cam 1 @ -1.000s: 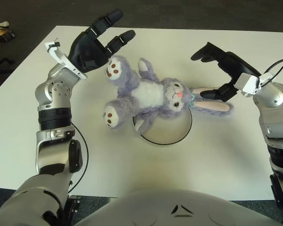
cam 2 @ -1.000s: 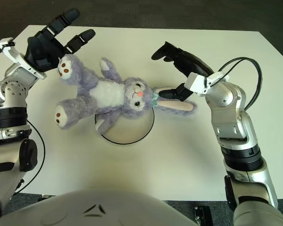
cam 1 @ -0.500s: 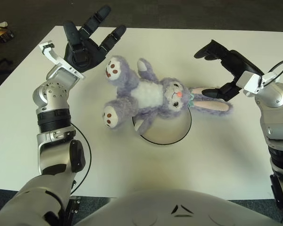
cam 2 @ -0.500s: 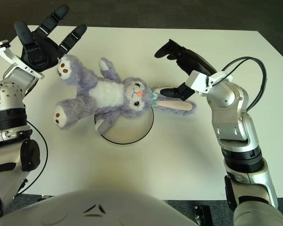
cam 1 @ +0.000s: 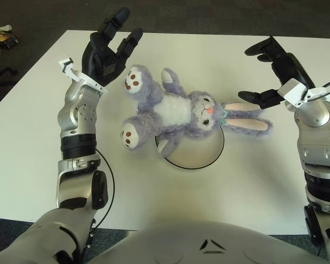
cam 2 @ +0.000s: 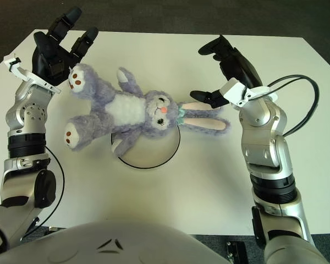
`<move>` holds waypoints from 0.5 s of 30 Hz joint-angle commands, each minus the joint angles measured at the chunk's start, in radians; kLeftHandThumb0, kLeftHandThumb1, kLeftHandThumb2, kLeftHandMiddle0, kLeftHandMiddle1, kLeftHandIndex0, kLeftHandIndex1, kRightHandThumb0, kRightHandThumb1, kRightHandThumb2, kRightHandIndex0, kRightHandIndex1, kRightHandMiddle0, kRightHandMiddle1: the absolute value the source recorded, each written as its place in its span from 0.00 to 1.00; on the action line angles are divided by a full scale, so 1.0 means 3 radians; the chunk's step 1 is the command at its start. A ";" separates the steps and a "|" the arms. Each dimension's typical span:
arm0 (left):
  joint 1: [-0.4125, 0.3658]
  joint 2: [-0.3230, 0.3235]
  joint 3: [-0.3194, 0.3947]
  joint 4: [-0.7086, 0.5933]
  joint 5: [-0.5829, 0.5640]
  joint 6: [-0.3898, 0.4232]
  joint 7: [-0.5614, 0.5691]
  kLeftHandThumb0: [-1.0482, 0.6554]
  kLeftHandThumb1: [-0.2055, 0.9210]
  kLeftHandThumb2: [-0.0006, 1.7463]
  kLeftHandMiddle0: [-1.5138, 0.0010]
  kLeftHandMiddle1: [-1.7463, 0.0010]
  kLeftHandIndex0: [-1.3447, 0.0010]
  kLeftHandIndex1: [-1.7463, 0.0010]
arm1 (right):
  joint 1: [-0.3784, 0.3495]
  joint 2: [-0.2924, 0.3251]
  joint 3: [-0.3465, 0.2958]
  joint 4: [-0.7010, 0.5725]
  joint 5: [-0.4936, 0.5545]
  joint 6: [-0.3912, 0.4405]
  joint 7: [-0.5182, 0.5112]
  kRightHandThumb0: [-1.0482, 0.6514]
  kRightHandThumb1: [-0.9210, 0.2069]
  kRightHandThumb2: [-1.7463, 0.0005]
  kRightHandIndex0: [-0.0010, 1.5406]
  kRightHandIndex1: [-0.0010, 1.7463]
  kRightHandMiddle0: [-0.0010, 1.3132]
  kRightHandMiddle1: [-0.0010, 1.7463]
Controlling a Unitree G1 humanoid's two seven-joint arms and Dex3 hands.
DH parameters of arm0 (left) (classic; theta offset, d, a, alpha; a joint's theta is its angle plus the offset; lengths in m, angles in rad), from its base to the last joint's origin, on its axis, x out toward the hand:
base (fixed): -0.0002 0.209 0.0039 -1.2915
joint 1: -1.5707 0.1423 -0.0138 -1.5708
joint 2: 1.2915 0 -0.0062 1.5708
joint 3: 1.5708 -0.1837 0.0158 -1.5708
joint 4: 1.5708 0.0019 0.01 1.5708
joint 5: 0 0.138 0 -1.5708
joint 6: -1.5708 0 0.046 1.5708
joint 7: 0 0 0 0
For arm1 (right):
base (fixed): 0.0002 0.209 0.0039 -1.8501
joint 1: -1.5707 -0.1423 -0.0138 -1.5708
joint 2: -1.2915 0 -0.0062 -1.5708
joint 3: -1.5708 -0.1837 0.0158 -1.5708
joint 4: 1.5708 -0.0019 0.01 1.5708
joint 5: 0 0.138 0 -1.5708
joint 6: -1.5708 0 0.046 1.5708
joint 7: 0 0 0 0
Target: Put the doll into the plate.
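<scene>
A purple plush rabbit doll (cam 1: 176, 113) lies on its back, its head and one arm over the far rim of a round white plate (cam 1: 193, 154); legs point left, long ears (cam 1: 247, 118) right onto the table. My left hand (cam 1: 107, 49) is open just beyond the doll's upper foot, fingers spread, not touching it. Above the ears, my right hand (cam 1: 272, 71) is open and lifted, holding nothing.
The white table (cam 1: 253, 176) reaches dark floor on every side. A small object (cam 1: 3, 37) lies on the floor at far left. A black cable (cam 2: 297, 104) loops by my right forearm.
My right hand has lifted up and to the right. My left hand has turned and shifted slightly right, near the foot. The doll has not moved.
</scene>
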 commanded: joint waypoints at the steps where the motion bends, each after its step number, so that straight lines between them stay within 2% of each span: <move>1: -0.0002 -0.0027 -0.0061 0.0031 0.0179 -0.0225 0.0116 0.31 0.83 0.48 0.94 0.63 1.00 0.43 | 0.0020 0.0107 -0.0067 0.0041 -0.0034 0.0033 -0.0168 0.17 0.44 0.52 0.05 0.57 0.00 0.69; 3: -0.0011 -0.0098 -0.0109 0.0097 0.0331 -0.0426 0.0229 0.31 0.82 0.49 0.93 0.62 1.00 0.41 | 0.0014 0.0187 -0.0101 0.0067 -0.0012 0.0018 -0.0266 0.18 0.41 0.53 0.06 0.58 0.00 0.68; 6: -0.0026 -0.0162 -0.0171 0.0180 0.0514 -0.0659 0.0373 0.31 0.79 0.51 0.91 0.58 1.00 0.39 | 0.0019 0.0298 -0.0151 0.0121 0.0031 -0.0026 -0.0407 0.19 0.31 0.56 0.07 0.62 0.00 0.66; 11: -0.0051 -0.0207 -0.0262 0.0279 0.0726 -0.0866 0.0523 0.31 0.79 0.51 0.91 0.56 1.00 0.39 | 0.0027 0.0500 -0.0275 0.0270 0.0158 -0.0167 -0.0665 0.22 0.23 0.58 0.07 0.66 0.00 0.64; 15: -0.0071 -0.0216 -0.0304 0.0347 0.0801 -0.0919 0.0589 0.30 0.80 0.50 0.92 0.54 1.00 0.40 | 0.0010 0.0617 -0.0350 0.0331 0.0262 -0.0235 -0.0779 0.24 0.22 0.58 0.08 0.68 0.00 0.66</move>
